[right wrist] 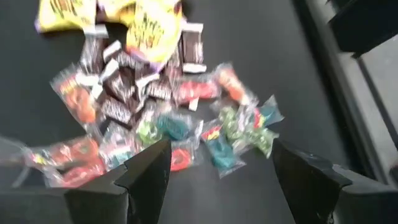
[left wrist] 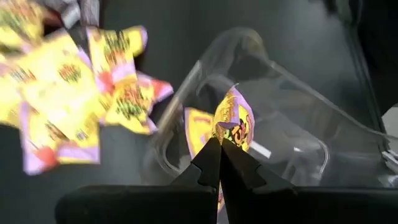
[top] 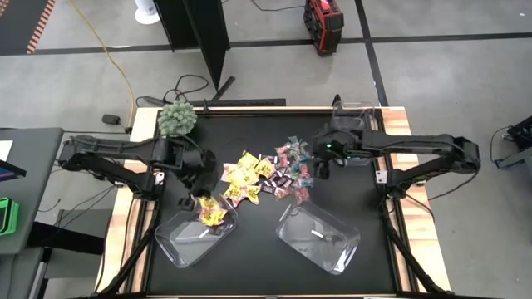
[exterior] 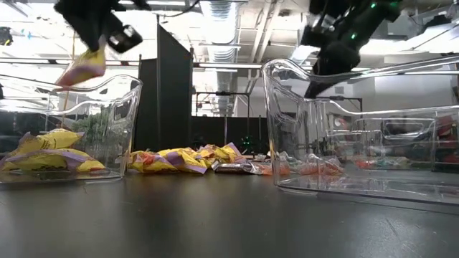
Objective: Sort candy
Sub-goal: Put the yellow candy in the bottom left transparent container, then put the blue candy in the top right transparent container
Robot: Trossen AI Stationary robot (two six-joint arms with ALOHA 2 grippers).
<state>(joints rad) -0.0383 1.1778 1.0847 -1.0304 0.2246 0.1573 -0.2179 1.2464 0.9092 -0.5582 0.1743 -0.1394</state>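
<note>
My left gripper point(left wrist: 219, 152) is shut on a yellow packet point(left wrist: 233, 121) above the near-left clear bin point(top: 179, 245). In the low view the packet point(exterior: 82, 68) hangs over that bin's rim point(exterior: 107, 82). More yellow packets point(exterior: 50, 154) lie inside the bin. The loose candy lies mid-table: yellow packets point(top: 243, 176), dark mini bars point(right wrist: 124, 84) and teal-and-pink wrappers point(right wrist: 230, 134). My right gripper point(right wrist: 221, 168) stands open above the pile's right part point(top: 293, 170), with nothing between its fingers. My left gripper pinches the yellow packet by one edge point(left wrist: 222, 135) between its two fingertips. The fingers slant down from above. The packet is lifted clear and hangs tilted below the fingers point(exterior: 100, 43), over the bin without touching it.
A second clear bin point(top: 320, 237) stands at the near right and a third point(top: 359, 112) at the far right. A fuzzy green ball plant point(top: 176, 119) sits at the far left corner. Wooden edges point(top: 133, 208) frame the black tabletop.
</note>
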